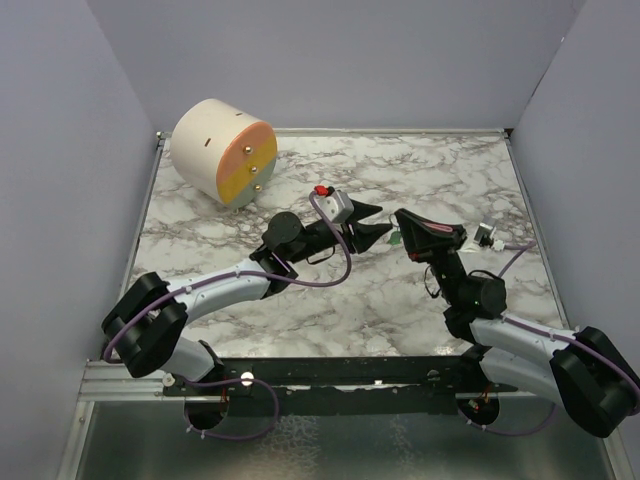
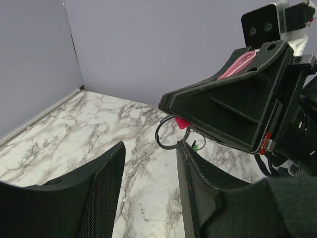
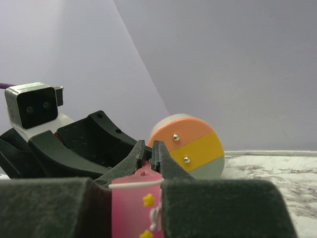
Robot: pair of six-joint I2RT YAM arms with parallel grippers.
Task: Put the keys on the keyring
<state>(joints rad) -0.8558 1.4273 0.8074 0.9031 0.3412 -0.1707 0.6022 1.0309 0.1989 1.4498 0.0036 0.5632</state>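
My right gripper [image 1: 402,220] is shut on the keyring's pink strip tag [image 1: 431,231], which runs back between its fingers in the right wrist view [image 3: 134,208]. The silvery ring [image 2: 170,134] hangs from the gripper's tip high above the table. My left gripper [image 1: 372,222] is open and empty, its jaws facing the ring, which sits just past its fingertips [image 2: 184,153]. The tiny green key [image 2: 194,146] shows right beside the ring, half hidden by my left finger. It also shows in the top view [image 1: 396,240]. I cannot tell if it is on the ring.
A white drum [image 1: 224,151] with an orange, yellow and grey face lies on its side at the back left. It also shows in the right wrist view [image 3: 187,148]. Grey walls [image 1: 80,150] enclose the marble table [image 1: 450,180].
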